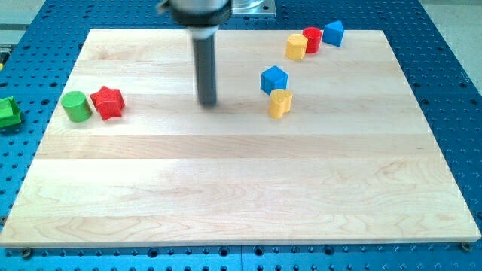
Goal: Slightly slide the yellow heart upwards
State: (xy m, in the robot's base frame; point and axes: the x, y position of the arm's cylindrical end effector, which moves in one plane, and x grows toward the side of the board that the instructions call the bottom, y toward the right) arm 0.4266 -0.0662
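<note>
The yellow heart (280,103) lies right of the board's middle, touching the lower right side of a blue cube (274,78). My tip (208,104) rests on the board to the left of the heart, roughly level with it and well apart from it. The dark rod rises from the tip to the view's top.
A yellow hexagon (296,47), a red block (312,39) and a blue block (334,33) sit in a row at the top right. A green cylinder (76,106) and a red star (108,102) sit at the left. A green block (7,112) lies off the wooden board (226,188).
</note>
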